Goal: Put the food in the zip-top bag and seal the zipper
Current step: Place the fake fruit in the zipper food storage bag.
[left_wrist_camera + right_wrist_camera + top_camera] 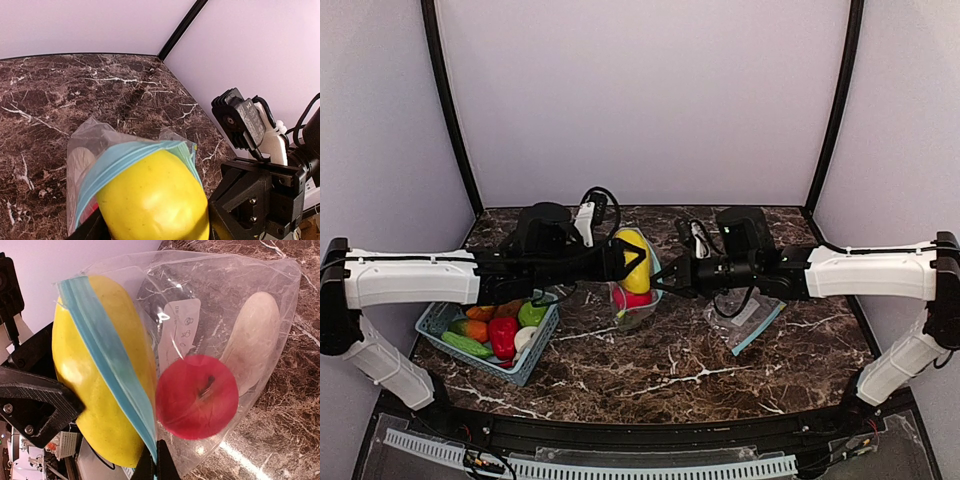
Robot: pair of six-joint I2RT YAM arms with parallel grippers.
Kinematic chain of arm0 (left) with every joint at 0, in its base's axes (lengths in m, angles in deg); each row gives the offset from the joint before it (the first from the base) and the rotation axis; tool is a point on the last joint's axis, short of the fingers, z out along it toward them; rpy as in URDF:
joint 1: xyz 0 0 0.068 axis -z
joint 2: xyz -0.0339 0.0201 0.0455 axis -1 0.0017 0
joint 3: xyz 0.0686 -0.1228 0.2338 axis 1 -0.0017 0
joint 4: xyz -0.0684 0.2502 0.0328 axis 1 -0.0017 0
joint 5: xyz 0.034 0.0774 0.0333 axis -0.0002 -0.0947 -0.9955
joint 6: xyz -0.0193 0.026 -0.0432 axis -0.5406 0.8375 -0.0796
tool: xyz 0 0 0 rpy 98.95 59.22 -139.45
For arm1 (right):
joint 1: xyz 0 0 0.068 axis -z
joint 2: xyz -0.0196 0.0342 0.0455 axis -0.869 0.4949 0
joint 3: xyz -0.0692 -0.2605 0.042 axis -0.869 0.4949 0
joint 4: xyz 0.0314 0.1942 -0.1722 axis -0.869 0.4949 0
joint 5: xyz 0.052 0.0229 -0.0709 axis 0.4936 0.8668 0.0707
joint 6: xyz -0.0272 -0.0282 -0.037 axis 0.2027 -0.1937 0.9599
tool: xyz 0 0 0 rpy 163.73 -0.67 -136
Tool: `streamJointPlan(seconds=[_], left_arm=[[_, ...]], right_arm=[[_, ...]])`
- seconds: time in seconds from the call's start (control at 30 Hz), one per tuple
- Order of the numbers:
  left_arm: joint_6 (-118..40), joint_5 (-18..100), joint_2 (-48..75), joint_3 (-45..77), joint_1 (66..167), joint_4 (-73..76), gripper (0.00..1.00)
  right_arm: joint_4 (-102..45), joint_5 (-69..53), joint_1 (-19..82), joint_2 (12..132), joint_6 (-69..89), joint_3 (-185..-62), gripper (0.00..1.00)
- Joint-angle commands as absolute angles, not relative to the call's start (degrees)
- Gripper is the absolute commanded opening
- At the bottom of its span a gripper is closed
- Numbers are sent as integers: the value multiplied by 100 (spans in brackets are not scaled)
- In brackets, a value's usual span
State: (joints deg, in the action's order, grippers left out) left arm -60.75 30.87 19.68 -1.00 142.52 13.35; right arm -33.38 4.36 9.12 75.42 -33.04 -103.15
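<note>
Centre frame, over the tabletop point(720, 370): left jaws grasp a glossy yellow plastic fruit point(635, 262) at the mouth of the clear zip-top bag point(215, 295), right jaws pinched on its blue zipper strip point(111, 365); risk is that the fat fruit snags the rim, tugging it free of that pinch.

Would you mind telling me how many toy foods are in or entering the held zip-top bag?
3: a red apple and a cream-white piece inside the zip-top bag, a yellow fruit at its mouth. More may be hidden.
</note>
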Motion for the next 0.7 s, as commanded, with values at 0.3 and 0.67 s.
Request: streamJointPlan(seconds=[0.3,0.67], left_arm=[[-6971,4791,2452,565,14046,-519,42],[-6684,4933,2829,1024,13749,-1068,43]], right_arm=[[-3308,611,910,7622,-2995,-10401,0],[-3151,857,910,7744,-2673,-10524,0]])
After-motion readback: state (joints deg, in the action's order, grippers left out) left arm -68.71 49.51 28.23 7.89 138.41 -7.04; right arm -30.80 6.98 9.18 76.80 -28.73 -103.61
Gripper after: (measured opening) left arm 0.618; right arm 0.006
